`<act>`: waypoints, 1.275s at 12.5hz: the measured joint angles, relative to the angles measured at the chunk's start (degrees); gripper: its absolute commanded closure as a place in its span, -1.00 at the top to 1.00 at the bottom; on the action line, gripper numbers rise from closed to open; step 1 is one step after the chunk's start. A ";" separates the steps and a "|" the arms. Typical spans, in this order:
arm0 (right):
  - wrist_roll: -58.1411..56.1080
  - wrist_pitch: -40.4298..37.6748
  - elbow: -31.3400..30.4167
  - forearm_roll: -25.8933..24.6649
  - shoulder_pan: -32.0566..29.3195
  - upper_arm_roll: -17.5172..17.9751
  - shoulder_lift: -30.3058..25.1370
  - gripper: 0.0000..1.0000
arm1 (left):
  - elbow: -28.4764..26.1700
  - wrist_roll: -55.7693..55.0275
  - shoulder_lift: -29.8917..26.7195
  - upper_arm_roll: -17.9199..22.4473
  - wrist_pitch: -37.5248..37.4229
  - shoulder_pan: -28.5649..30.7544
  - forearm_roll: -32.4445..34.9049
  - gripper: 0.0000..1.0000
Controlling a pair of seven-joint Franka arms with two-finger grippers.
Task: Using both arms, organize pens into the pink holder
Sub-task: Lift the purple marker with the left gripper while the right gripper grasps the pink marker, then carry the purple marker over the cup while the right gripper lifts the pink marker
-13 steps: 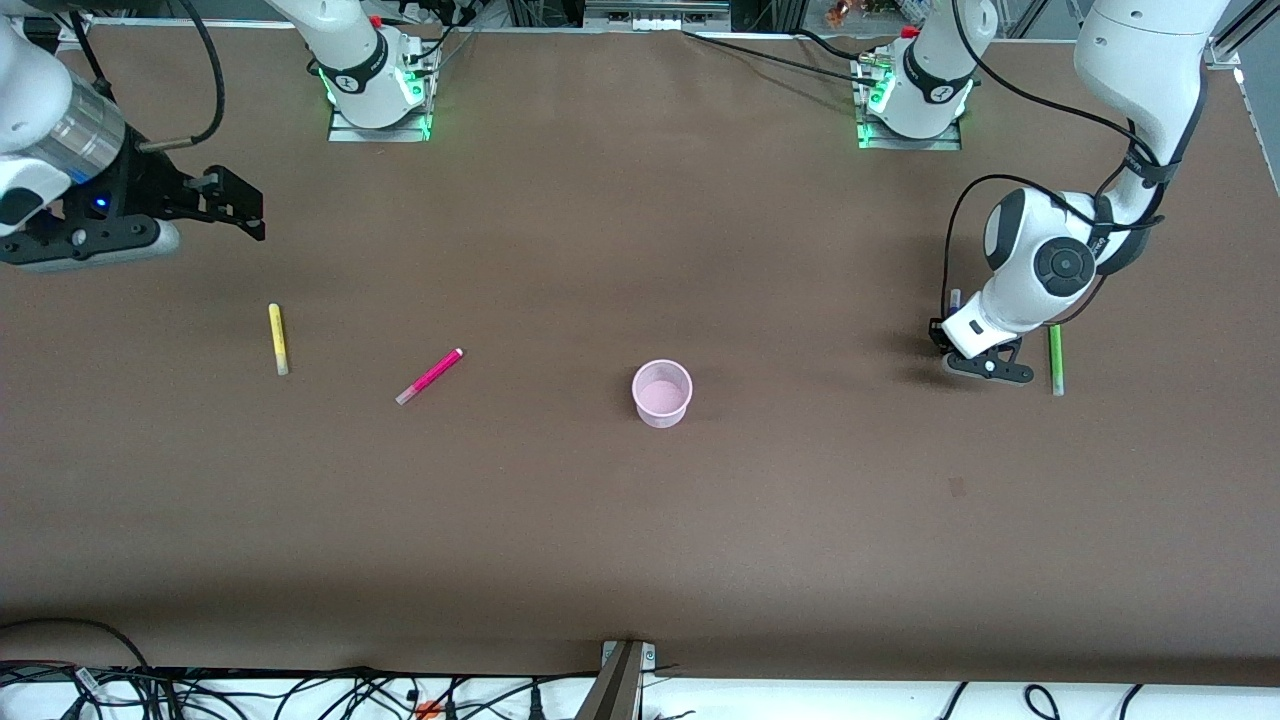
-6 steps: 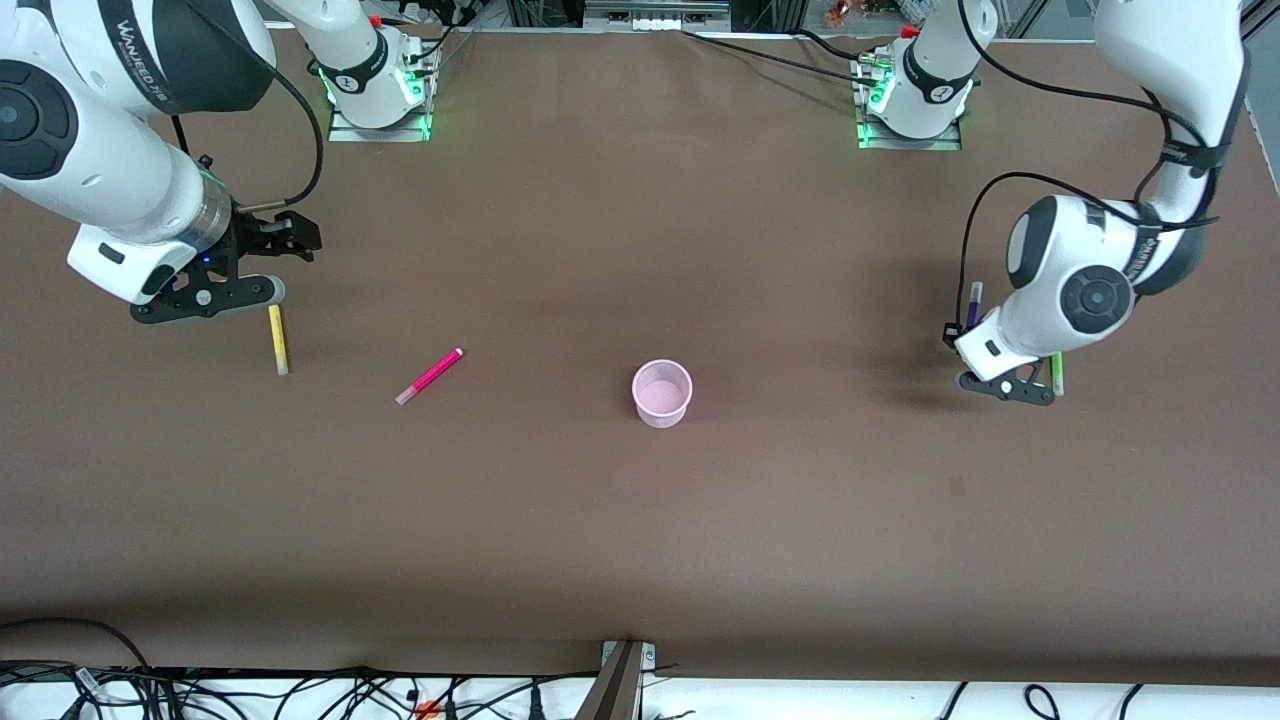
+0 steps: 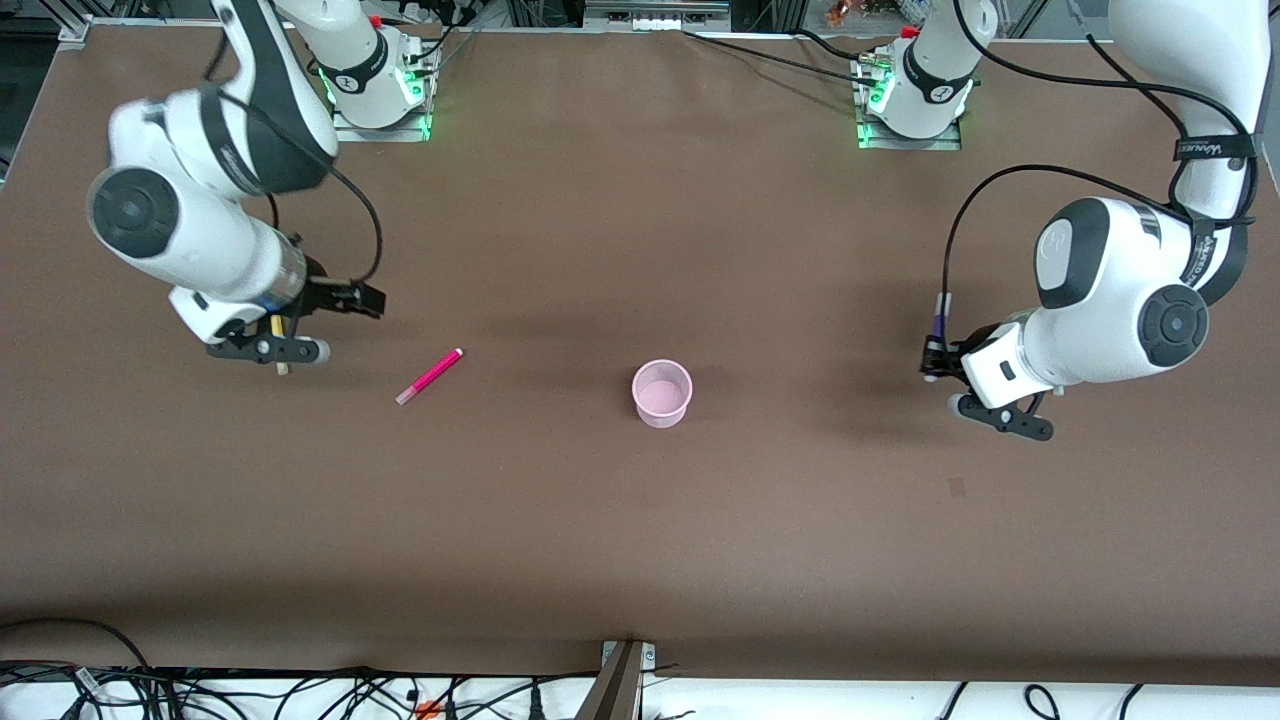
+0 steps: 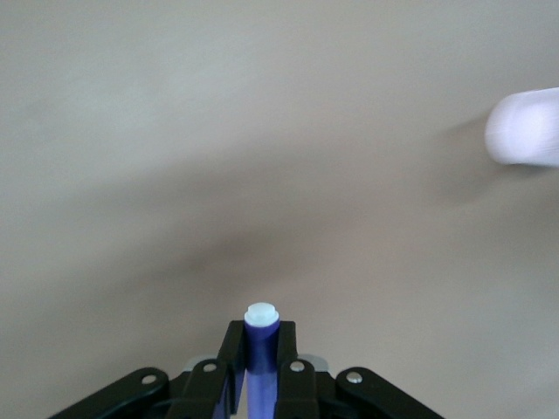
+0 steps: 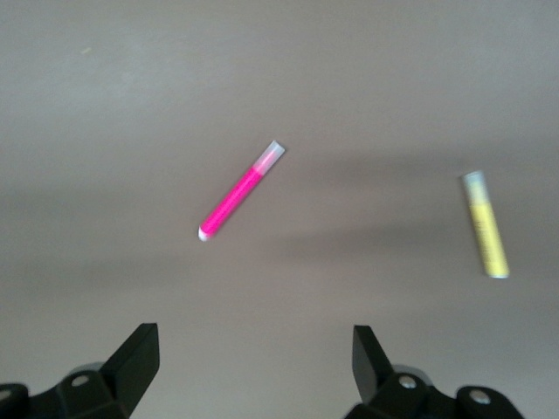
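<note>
Item: my brown table (image 3: 640,520). On it I count the pink holder (image 3: 661,393) mid-table, upright; the magenta pen (image 3: 429,376) toward the right arm's end; the yellow pen (image 3: 278,343) nearer that end, mostly hidden in front view.

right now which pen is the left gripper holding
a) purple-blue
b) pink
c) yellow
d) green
a) the left gripper is shut on the purple-blue pen, whose pale tip sticks out between the fingers in the left wrist view, while the pink pen lies on the table.
</note>
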 measured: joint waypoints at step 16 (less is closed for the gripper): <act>23.56 24.53 -4.92 1.47 5.11 -0.18 18.36 -0.77 | 15.77 70.95 17.03 -10.24 20.33 -14.31 -44.85 -1.00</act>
